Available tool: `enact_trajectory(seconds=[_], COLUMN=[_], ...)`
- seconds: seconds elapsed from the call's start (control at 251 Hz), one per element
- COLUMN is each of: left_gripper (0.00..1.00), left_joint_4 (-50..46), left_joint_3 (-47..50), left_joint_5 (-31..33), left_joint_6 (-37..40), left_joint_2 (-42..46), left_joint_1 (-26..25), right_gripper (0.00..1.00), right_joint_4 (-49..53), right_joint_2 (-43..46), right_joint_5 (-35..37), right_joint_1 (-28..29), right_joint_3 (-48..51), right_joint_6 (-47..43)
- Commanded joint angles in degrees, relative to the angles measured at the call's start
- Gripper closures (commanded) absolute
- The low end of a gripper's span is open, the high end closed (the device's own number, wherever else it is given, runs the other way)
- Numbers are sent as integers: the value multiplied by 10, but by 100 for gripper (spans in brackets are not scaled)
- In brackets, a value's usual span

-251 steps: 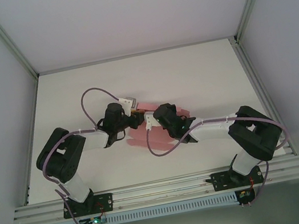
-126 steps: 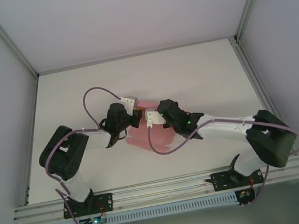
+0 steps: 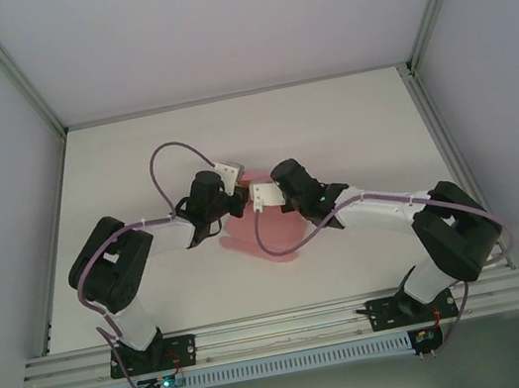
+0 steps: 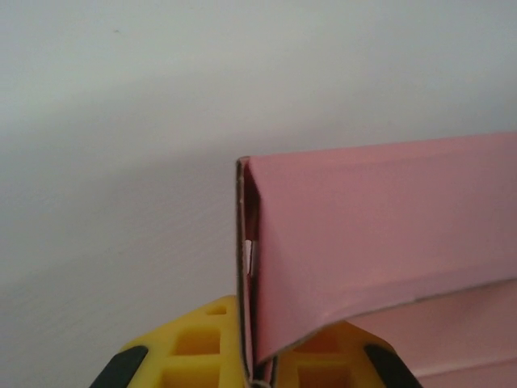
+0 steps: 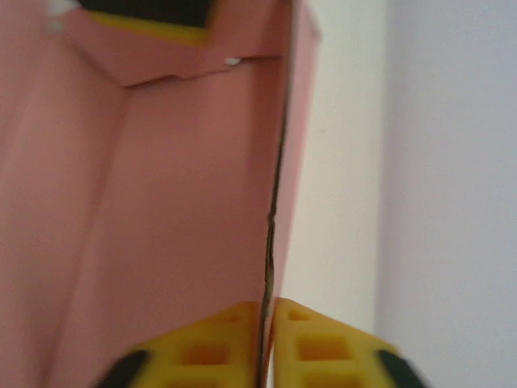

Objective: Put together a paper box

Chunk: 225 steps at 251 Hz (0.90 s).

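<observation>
left arm: reaches in from the near-left corner towards the middle of the table, purple cable looping up over it

left gripper: yellow pads pinched tight on a folded-up wall of the pink card, so it's gripping the paper box, with no gap to speak of

paper box: mid-table, right between the two grippers. From above most of the pink sheet lies on the table just on the near side of the wrists. Left wrist cam shows a doubled-over wall standing up with its end fold sitting in the pads

right gripper: same deal, yellow pads squeezed onto a thin edge of the card. The inside of the box runs off to the left in that cam

right arm: comes in from the near-right, wrist nearly touching the left one

table: plain white
</observation>
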State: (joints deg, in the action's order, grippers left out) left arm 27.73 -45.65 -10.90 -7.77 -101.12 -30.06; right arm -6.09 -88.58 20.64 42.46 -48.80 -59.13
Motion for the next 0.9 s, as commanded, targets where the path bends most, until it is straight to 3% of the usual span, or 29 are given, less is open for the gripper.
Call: enact_trajectory(seconds=[0.0,0.128,0.279,0.539,0.603,0.702,0.894], left_gripper=[94,100,100,100,100,100,67], left_joint_4=[-72,-64,-39,-121,-122,-65,-51], left_joint_3=[-31,-24,-5,-16,-16,4,6], left_joint_5=[108,252,420,523,502,385,259], left_joint_6=[-3,-31,-78,-153,-138,-99,-97], left_joint_2=[-20,-43,-73,-85,-85,-78,-55], left_joint_1=[-32,-53,-72,-77,-77,-76,-76], right_gripper=[100,100,100,100,100,100,100], right_joint_4=[9,63,119,154,155,152,121], right_joint_2=[-41,-45,-44,-36,-38,-43,-54], right_joint_5=[19,-1,-3,-3,-4,-8,-14], right_joint_1=[7,6,-3,-16,-18,-18,-11], right_joint_3=[-6,-14,-24,-31,-33,-34,-30], right_joint_6=[-7,22,52,70,70,70,81])
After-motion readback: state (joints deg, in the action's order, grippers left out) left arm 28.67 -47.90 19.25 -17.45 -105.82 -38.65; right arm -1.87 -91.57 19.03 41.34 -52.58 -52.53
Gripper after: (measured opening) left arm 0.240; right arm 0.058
